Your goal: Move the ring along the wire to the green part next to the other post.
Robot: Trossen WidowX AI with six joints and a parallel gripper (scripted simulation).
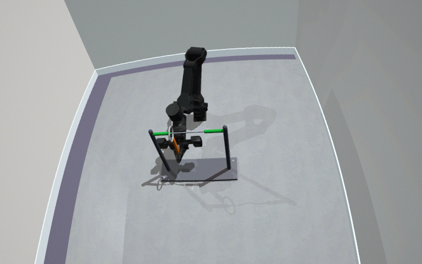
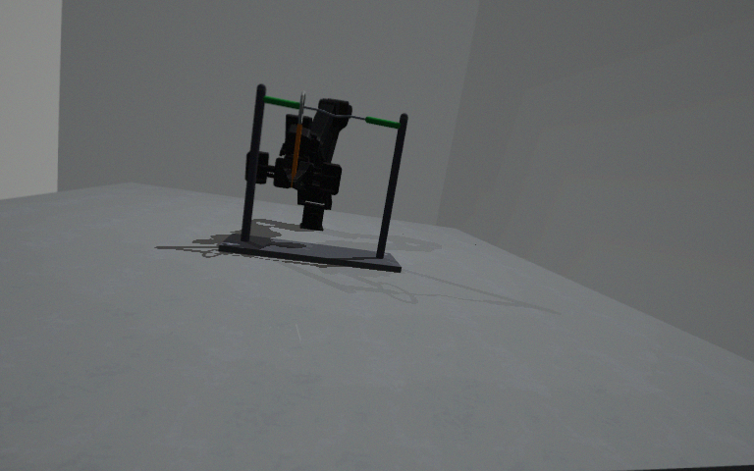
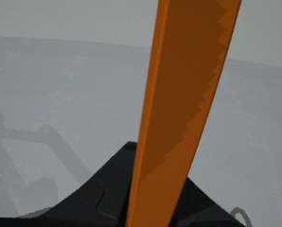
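The pale ring (image 1: pixel 169 133) (image 2: pixel 302 99) is around the wire at the inner end of the left green part (image 1: pixel 159 133) (image 2: pixel 281 102), where the thin grey part (image 1: pixel 192 132) (image 2: pixel 354 117) begins. I cannot tell whether ring and wire touch. The orange handle (image 1: pixel 176 145) (image 2: pixel 296 148) (image 3: pixel 179 95) slopes down from the ring in the top view. My gripper (image 1: pixel 178 159) (image 2: pixel 293 180) (image 3: pixel 139 151) is shut on the handle's lower end, below the wire. The other green part (image 1: pixel 214 131) (image 2: pixel 382 123) is at the right post. The wrist view does not show the ring itself.
The left post (image 1: pixel 159 150) (image 2: pixel 252 169) stands close beside the gripper body. The right post (image 1: pixel 227 148) (image 2: pixel 392 186) stands farther off. Both rise from a flat dark base (image 1: pixel 213 170) (image 2: pixel 334 254) under the wire. The arm reaches in from behind.
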